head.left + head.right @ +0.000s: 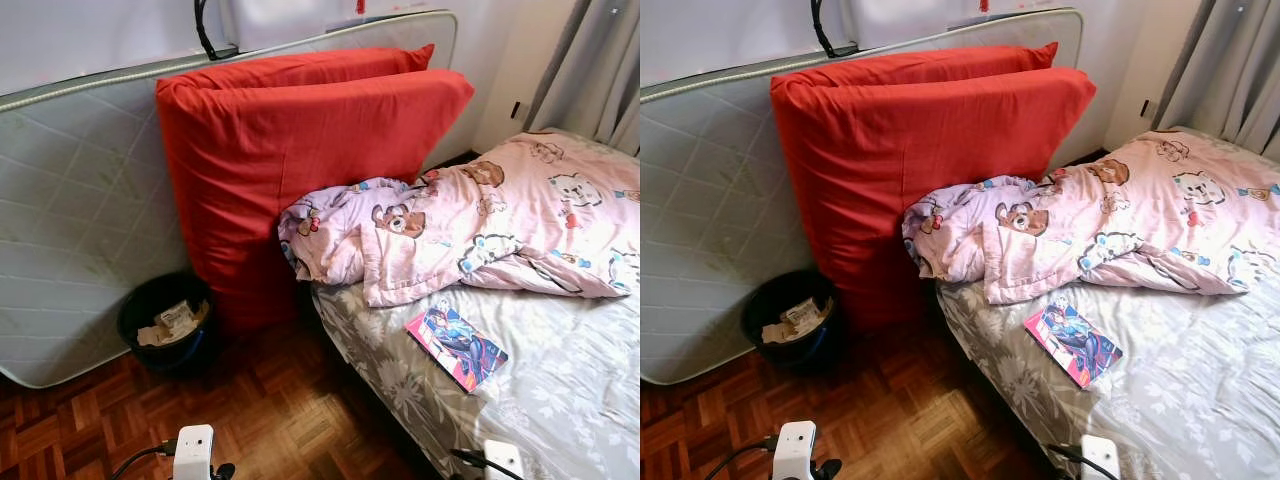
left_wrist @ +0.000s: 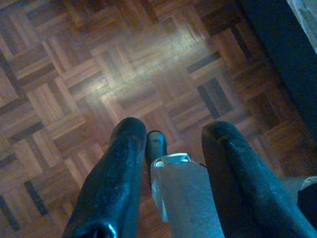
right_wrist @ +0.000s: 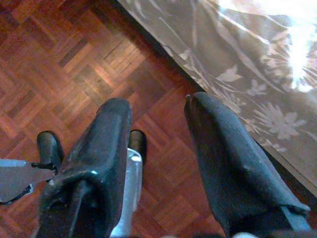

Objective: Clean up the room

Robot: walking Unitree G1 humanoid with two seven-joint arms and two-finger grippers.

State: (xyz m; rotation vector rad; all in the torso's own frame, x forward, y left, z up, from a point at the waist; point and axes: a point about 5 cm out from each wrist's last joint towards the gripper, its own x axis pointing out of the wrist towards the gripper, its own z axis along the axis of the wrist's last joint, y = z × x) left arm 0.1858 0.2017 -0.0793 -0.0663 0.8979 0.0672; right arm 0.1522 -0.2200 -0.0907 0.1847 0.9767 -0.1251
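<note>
Book [image 1: 457, 346]: lies flat on the bed, on the grey flowered sheet, just below the rumpled blanket and near the bed's edge; bright comic-style cover faces up.
Bed [image 1: 560, 400]: stands at the right; its sheet reaches the edge next to the floor.
Blanket [image 1: 470, 225]: pink with cartoon bears, bunched in a heap across the head of the bed, one end against the red cushions.
Cushions [image 1: 300, 170]: two big red ones, upright, leaning on the mattress behind them.
Mattress [image 1: 80, 210]: grey quilted, stood on its long side against the wall.
Bin [image 1: 165, 322]: black, on the floor between mattress and cushions, with crumpled paper inside.
Floor [image 1: 270, 420]: dark parquet.
Left tool [image 2: 171, 136]: hangs over bare parquet, fingers spread, nothing between them.
Right tool [image 3: 156, 111]: hangs over the parquet just beside the bed's edge, fingers spread, holding nothing.
</note>
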